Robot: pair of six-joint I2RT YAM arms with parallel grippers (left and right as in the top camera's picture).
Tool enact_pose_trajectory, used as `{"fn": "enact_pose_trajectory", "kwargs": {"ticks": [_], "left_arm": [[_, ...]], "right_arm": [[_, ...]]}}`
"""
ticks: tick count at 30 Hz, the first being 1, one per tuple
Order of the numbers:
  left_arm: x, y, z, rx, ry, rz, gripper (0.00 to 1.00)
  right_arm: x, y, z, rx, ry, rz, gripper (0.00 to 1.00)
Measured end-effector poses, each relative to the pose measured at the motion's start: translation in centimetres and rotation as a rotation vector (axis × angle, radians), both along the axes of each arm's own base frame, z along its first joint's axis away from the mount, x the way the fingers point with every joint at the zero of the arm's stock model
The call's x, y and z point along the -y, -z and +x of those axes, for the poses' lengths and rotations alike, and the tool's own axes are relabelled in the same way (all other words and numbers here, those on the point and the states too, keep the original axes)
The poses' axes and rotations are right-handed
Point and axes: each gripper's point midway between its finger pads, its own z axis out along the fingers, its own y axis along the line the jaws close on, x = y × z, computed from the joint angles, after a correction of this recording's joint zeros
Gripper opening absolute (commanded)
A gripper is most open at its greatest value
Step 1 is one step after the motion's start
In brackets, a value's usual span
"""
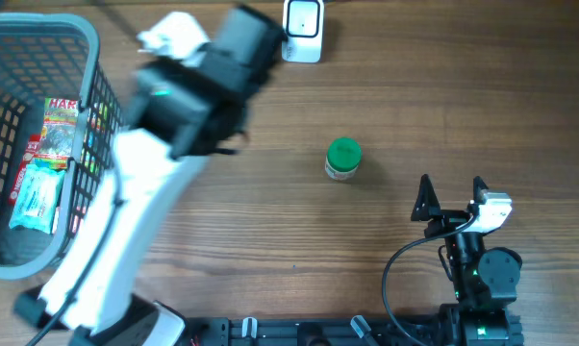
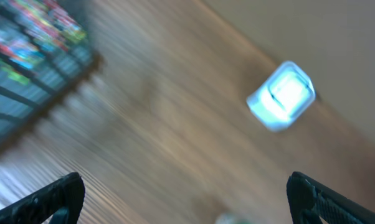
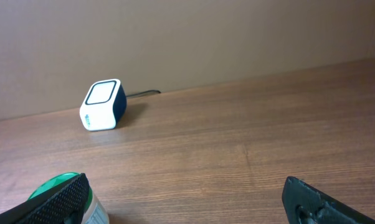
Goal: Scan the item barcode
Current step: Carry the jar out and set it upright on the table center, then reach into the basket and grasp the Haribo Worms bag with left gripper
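Observation:
The item is a small jar with a green lid (image 1: 343,159), upright on the wooden table near the middle. In the right wrist view the jar (image 3: 53,182) shows at lower left, partly behind my left-hand finger. The white barcode scanner (image 1: 302,19) stands at the table's far edge, and both wrist views show this scanner (image 2: 282,96) (image 3: 102,104). My left gripper (image 2: 187,196) is open and empty in a blurred view, high over the table; from overhead its arm (image 1: 164,125) hides the fingers. My right gripper (image 1: 451,192) is open and empty, right of the jar and nearer the front.
A grey wire basket (image 1: 39,29) holding snack packets (image 1: 59,125) stands at the left edge, and the basket (image 2: 25,74) shows blurred in the left wrist view. A cable runs from behind the scanner along the wall.

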Motion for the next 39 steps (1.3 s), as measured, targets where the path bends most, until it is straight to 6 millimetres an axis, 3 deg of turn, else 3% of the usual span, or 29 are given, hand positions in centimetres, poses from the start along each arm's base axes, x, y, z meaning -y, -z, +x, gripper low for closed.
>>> {"fn": "enact_pose_trajectory", "kwargs": {"ticks": [2, 5, 7, 12, 16, 19, 21, 26, 28, 35, 38, 39], "left_arm": [[-6.8, -2.2, -0.3, 0.06, -0.172, 0.016, 1.0], [-12.4, -2.7, -0.4, 0.07, -0.323, 0.04, 1.0], [-17.2, -2.4, -0.7, 0.047, -0.452, 0.049, 1.0], [-24.1, -0.5, -0.9, 0.003, -0.642, -0.012, 1.0], [-28.0, 4.4, 0.8, -0.136, -0.716, -0.019, 1.0], [-29.4, 9.3, 3.3, -0.279, -0.652, 0.018, 1.0], [-29.9, 10.9, 3.6, -0.336, -0.63, 0.028, 1.0], [-32.1, 12.2, 2.6, -0.403, -0.578, -0.012, 1.0], [-32.4, 12.5, 1.8, -0.475, -0.457, 0.003, 1.0], [-30.7, 13.3, 4.6, -0.501, 0.009, 0.065, 1.0], [-30.6, 16.7, 5.3, -0.534, 0.127, 0.095, 1.0], [-30.4, 19.1, 5.4, -0.554, 0.181, 0.096, 1.0]], "right_arm": [[0.0, 0.0, 0.0, 0.0, 0.0, 0.0, 1.0], [0.0, 0.0, 0.0, 0.0, 0.0, 0.0, 1.0], [0.0, 0.0, 0.0, 0.0, 0.0, 0.0, 1.0], [0.0, 0.0, 0.0, 0.0, 0.0, 0.0, 1.0], [0.0, 0.0, 0.0, 0.0, 0.0, 0.0, 1.0], [0.0, 0.0, 0.0, 0.0, 0.0, 0.0, 1.0], [0.0, 0.0, 0.0, 0.0, 0.0, 0.0, 1.0], [0.0, 0.0, 0.0, 0.0, 0.0, 0.0, 1.0], [0.0, 0.0, 0.0, 0.0, 0.0, 0.0, 1.0], [0.0, 0.0, 0.0, 0.0, 0.0, 0.0, 1.0], [0.0, 0.0, 0.0, 0.0, 0.0, 0.0, 1.0], [0.0, 0.0, 0.0, -0.001, 0.0, 0.0, 1.0]]}}
